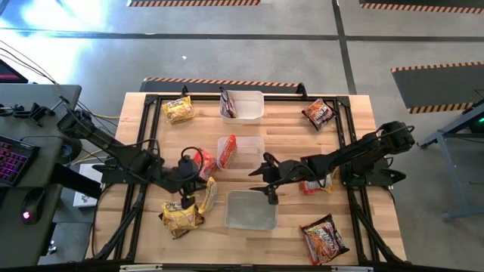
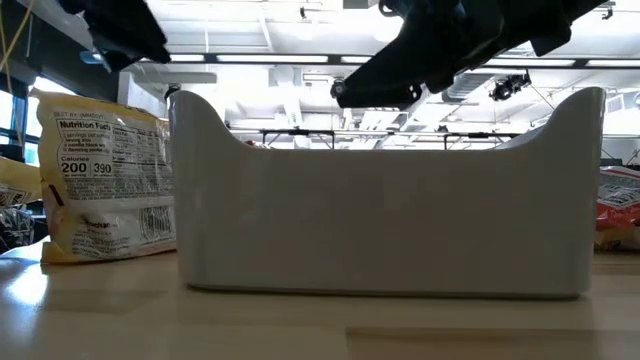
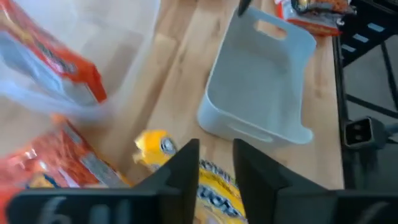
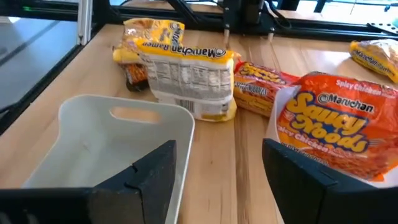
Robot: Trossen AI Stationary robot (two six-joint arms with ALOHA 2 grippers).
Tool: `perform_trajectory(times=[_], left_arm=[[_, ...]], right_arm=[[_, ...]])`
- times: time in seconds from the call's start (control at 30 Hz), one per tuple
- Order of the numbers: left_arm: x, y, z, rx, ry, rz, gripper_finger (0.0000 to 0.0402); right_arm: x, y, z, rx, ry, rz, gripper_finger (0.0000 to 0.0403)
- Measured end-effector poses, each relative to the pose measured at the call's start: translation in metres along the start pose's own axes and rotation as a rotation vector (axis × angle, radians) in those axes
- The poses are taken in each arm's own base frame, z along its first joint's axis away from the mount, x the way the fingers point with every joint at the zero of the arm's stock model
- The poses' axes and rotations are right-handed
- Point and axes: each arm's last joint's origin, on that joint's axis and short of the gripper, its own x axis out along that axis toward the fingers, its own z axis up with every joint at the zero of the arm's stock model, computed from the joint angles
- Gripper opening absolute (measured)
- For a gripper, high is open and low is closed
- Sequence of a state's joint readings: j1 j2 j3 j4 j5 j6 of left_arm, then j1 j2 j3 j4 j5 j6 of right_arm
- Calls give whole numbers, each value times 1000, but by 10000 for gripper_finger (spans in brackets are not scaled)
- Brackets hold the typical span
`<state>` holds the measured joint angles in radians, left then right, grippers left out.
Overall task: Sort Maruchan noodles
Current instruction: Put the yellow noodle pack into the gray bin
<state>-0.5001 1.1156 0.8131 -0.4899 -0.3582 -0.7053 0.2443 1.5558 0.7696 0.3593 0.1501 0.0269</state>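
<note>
the table (image 1: 355, 151) is pale wood in jointed strips, smooth with a soft sheen. the near tub (image 1: 250, 210) is frosted, matt plastic. the noodle packets (image 4: 193, 74) are crinkly, glossy plastic film. the right gripper (image 4: 217, 180) fingers look like matt black plastic.

The low view is mostly blocked by the near tub (image 2: 390, 200); whatever lies behind its wall is hidden. A red packet (image 2: 620, 210) peeks out past the tub's right end, cut by the edge. The arms overhead are cropped to dark shapes at the top.

From above, the left gripper (image 1: 203, 198) covers part of a yellow packet (image 1: 209, 193), and whether it grips it is unclear. The packet (image 1: 316, 184) under the right arm is half hidden.

In the left wrist view the red packets (image 3: 43, 68) are blurred, with their print unreadable.
</note>
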Motion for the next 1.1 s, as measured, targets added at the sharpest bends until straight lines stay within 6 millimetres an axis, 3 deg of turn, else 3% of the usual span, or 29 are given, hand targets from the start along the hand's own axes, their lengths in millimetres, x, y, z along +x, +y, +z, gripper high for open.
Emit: perform_trajectory(times=[0.1, 0.23, 0.33, 0.5, 0.73, 0.9, 1.1], left_arm=[[2, -2, -2, -21, 24, -8, 127], [8, -4, -6, 134, 60, -5, 156], [17, -6, -11, 342, 123, 3, 165], [25, -27, -9, 750, 196, -71, 166], [42, -51, 0, 1236, 351, 60, 166], [57, -57, -1, 1500, 533, 83, 166], [71, -60, -4, 1735, 603, 157, 166]], right_arm=[[0, 0, -2, -3, 20, -2, 220], [0, -1, -3, -33, 36, -6, 220], [0, -1, -4, -38, 41, -5, 220], [0, -1, -7, -41, 70, -5, 220], [0, -1, -9, -41, 95, -2, 220], [0, -1, -10, -39, 106, 0, 220], [-1, -1, -11, -21, 116, 0, 220]])
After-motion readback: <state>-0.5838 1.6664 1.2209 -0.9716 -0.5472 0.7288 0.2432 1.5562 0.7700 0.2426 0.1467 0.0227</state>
